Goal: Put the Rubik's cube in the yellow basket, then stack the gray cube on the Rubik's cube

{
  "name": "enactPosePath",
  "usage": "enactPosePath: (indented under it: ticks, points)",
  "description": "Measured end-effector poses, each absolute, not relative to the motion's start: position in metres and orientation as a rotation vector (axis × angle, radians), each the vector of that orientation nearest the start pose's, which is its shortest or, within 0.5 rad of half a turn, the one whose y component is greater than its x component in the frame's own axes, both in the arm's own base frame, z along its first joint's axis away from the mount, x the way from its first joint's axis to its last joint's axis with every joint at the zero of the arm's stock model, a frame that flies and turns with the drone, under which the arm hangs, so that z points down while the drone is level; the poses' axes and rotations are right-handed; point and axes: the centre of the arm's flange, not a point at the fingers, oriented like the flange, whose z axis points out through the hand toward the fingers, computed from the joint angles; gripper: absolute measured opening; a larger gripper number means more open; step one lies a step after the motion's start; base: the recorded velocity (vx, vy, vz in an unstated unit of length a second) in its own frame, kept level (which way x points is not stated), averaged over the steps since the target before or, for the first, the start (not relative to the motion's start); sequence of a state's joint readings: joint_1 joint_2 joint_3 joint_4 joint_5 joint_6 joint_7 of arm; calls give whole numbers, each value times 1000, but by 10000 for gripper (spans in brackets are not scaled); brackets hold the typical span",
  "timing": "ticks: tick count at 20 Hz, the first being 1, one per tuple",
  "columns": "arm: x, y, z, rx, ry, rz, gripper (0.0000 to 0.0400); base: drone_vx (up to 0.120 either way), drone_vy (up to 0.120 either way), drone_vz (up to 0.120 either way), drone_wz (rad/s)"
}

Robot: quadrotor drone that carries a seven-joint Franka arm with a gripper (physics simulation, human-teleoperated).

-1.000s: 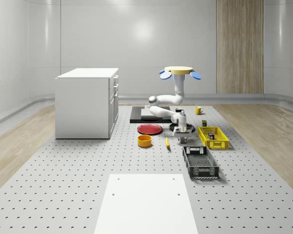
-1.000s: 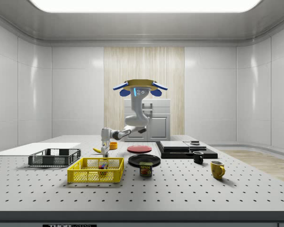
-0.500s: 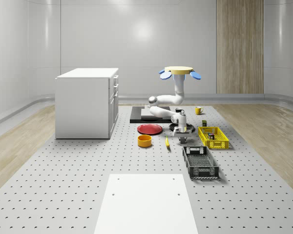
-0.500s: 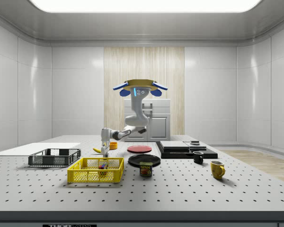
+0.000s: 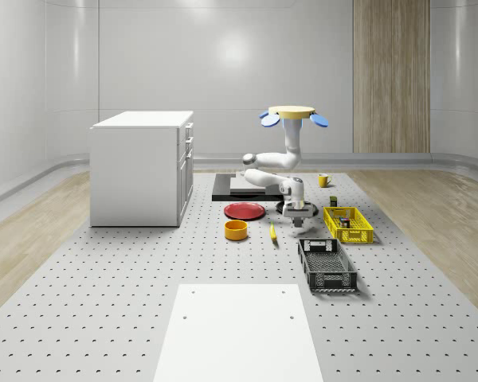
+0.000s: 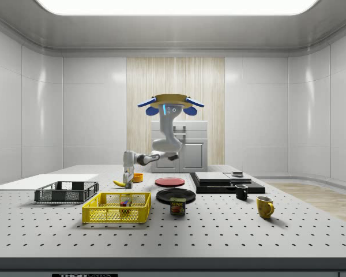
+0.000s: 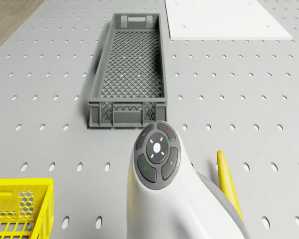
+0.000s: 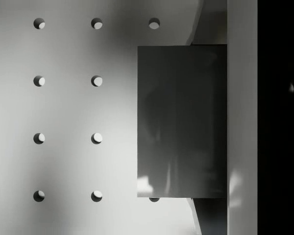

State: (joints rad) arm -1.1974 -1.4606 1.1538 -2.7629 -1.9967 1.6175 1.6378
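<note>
The gripper [image 5: 298, 225] grips the gray cube [image 8: 182, 121] above the table, between the banana [image 5: 272, 232] and the yellow basket [image 5: 347, 224]. The Rubik's cube [image 6: 125, 203] lies in that basket, toward the whole-scene view's right of the gripper. The drone [image 5: 293, 116] hovers above.

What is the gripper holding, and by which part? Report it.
The gray cube, by its sides. The plain gray cube sits close under the gripper, beside the yellow mesh basket, and the fingers hold it, one on each side. The drone hovers over the table.
</note>
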Motion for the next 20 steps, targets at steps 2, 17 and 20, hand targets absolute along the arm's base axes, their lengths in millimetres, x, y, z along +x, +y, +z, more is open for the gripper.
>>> enactPosePath:
  ticks: [2, 17, 20]
  points:
    - [323, 12, 556, 1, -2, 786, 250, 0, 0, 120, 0]
    - [323, 12, 547, 1, -2, 786, 250, -93, 115, 80, 0]
    - [323, 12, 547, 1, -2, 786, 250, 0, 120, 0, 0]
